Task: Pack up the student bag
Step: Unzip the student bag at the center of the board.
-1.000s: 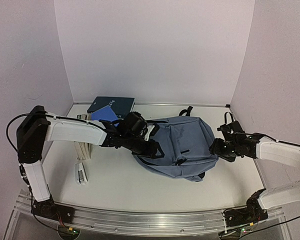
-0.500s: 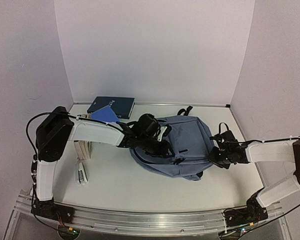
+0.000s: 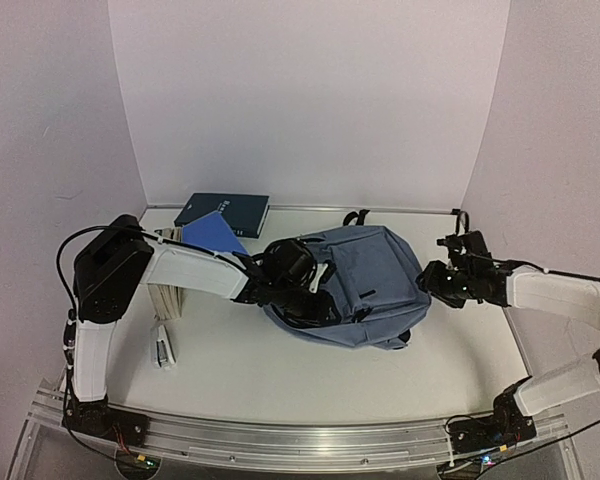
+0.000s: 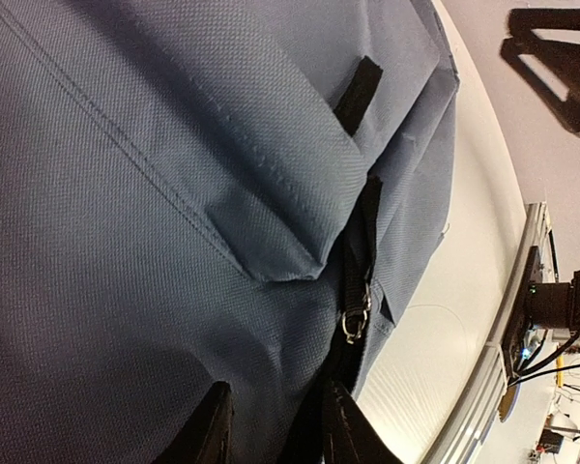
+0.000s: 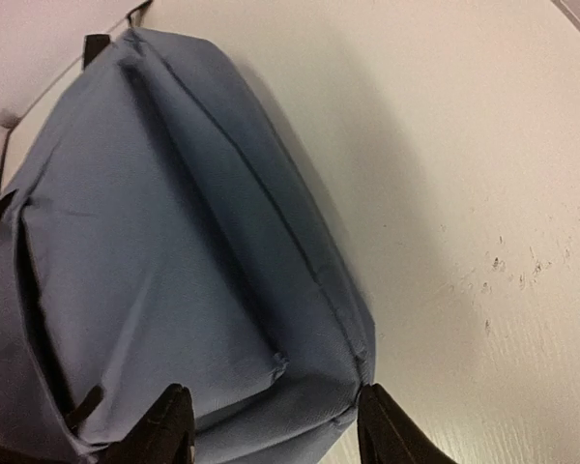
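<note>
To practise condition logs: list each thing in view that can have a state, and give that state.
bag, lying flat, front pocket up, no opening seen
left gripper, fingers astride bag fabric beside the zip; grip unclear
right gripper, fingers astride a bag corner; grip unclear
dark book, closed, lying flat
blue book, closed

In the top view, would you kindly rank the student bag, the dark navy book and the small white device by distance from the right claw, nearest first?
1. student bag, directly left of the right claw.
2. dark navy book, in the far-left corner.
3. small white device, near left.
</note>
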`<state>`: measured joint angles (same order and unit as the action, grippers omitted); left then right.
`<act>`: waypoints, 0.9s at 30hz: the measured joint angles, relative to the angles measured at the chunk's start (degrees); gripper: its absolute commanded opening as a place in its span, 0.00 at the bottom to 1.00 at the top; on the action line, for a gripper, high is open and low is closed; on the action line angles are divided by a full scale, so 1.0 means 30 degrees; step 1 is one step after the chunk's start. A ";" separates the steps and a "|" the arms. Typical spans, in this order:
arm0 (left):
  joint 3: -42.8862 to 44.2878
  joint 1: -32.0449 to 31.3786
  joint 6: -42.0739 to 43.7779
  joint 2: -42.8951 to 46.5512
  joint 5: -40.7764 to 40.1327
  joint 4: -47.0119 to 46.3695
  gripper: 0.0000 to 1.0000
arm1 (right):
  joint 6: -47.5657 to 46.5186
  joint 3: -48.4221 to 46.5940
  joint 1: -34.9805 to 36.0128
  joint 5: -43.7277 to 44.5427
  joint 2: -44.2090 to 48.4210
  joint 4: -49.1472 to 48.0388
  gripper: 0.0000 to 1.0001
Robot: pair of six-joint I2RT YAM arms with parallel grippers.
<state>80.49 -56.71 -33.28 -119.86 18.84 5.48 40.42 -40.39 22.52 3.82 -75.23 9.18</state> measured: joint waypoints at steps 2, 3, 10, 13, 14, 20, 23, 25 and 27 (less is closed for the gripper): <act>-0.0252 0.0007 -0.0144 0.0101 0.0031 -0.0042 0.31 | -0.0012 -0.0103 0.0000 -0.0785 0.1443 0.0509 0.47; -0.0322 0.0007 -0.0255 0.0113 0.0109 -0.0137 0.31 | 0.0064 -0.0136 0.0000 -0.1337 0.2133 0.0637 0.43; -0.1216 -0.0043 -0.1103 0.0113 0.0892 -0.2058 0.27 | 0.0817 -0.0158 0.0029 -0.5586 0.2815 -0.0174 0.32; -0.1600 -0.0258 -0.1426 0.0113 0.0874 -0.2604 0.27 | 0.1073 -0.0143 0.0180 -0.6914 0.1634 -0.0970 0.31; -0.1708 -0.0365 -0.1426 0.0113 0.0825 -0.2746 0.27 | 0.1131 -0.0143 0.0269 -0.7292 0.1110 -0.1278 0.31; -0.2083 -0.1074 -0.1405 0.0124 0.0276 -0.3056 0.26 | 0.1309 -0.0121 0.1344 -0.8821 -0.1591 -0.2829 0.31; -0.2130 -0.1235 -0.1354 0.0128 -0.0011 -0.2989 0.25 | 0.1336 -0.0121 0.1817 -0.9069 -0.2650 -0.3352 0.31; -0.2142 -0.1260 -0.1345 0.0128 -0.0154 -0.2985 0.24 | 0.1346 -0.0119 0.2049 -0.9090 -0.3339 -0.3537 0.30; -0.2194 -0.1260 -0.1343 0.0128 -0.0288 -0.2980 0.24 | 0.1377 -0.0114 0.2216 -0.9056 -0.3927 -0.3674 0.30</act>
<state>73.91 -60.49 -37.31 -119.48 17.97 -3.46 44.55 -40.73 29.17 -23.35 -87.02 -1.84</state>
